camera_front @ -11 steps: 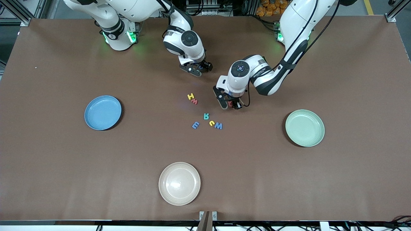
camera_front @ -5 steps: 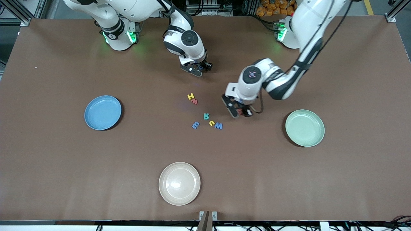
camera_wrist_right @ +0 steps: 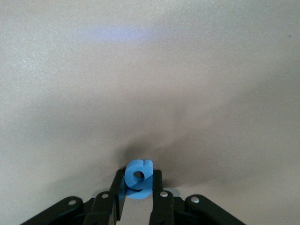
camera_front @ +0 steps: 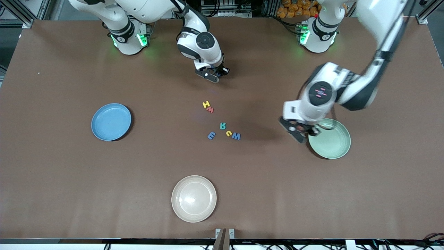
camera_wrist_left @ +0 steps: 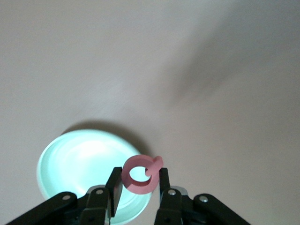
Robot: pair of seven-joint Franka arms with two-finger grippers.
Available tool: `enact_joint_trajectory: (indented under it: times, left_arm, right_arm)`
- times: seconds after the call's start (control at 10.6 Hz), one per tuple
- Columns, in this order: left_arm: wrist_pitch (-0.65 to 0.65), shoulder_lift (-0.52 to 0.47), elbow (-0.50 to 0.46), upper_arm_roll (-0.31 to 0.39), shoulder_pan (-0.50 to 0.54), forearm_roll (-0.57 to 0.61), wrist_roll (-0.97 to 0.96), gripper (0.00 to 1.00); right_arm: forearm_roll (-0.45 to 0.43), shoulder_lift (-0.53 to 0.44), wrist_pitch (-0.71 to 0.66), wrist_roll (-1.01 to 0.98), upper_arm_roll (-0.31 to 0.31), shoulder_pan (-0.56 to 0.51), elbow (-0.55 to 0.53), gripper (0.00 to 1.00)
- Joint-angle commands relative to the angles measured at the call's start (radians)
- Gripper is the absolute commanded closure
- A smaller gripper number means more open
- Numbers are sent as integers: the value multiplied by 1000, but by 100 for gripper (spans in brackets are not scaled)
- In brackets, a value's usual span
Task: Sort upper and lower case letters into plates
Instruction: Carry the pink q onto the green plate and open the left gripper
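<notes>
Left pincer (camera_front: pixel 301 130): closed narrowly on a pink-red foam letter with a round loop (camera_wrist_left: pixel 142 174), clamped between both fingers (camera_wrist_left: pixel 114 188); it is up in the air over the rim of the pale mint green round plate (camera_front: pixel 333 142), at the plate's 10 o'clock edge. The left arm comes down from its base at the top of the front view, elbow bent out toward its own end of the tabletop (camera_front: pixel 69 180), wrist pointing down.

Right pincer (camera_front: pixel 212 74): shut on a small blue foam letter with a round hole (camera_wrist_right: pixel 138 179), pinched between the fingers (camera_wrist_right: pixel 157 187) low against the brown tabletop. The right arm is folded close to its base, wrist tipped down, at 12 o'clock from the loose letters.

Loose foam letters, middle of the tabletop: yellow H (camera_front: pixel 206 103) touching red letter (camera_front: pixel 210 109); nearer the front camera, teal R (camera_front: pixel 222 125), yellow letter (camera_front: pixel 229 133), blue W (camera_front: pixel 236 136) and blue E (camera_front: pixel 211 135), close together.

Mid-blue round plate (camera_front: pixel 111 121): toward the right arm's end, at 9 o'clock from the letters, nothing in it.

Pale mint green plate: toward the left arm's end, at 3 o'clock from the letters, no letter resting in it.

Cream-beige round plate (camera_front: pixel 194 198): nearest the front camera, at 6 o'clock from the letters.
</notes>
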Motion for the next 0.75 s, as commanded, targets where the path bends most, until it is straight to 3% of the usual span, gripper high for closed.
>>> enact_joint_trajectory:
  times: [0.0,0.38,0.47,0.56,0.66]
  left_arm:
    - [-25,69,32,-19,142,-68,18,100]
    - [-12,262,116,-13,268,-94,-5,100]
    - [-12,275,125,-11,273,-94,-27,87]
    - [-12,272,125,-10,273,-94,-55,27]
    - [-12,263,125,-11,273,-89,-84,0]
  right_arm:
    - [-34,-1,-1,56,-9,13,0,100]
    - [-31,-82,-63,43,-1,-35,27,100]
    - [-31,-99,-79,40,-1,-53,32,100]
    - [-31,-122,-89,32,-1,-75,29,100]
    - [-31,-148,-140,-3,-1,-108,27,100]
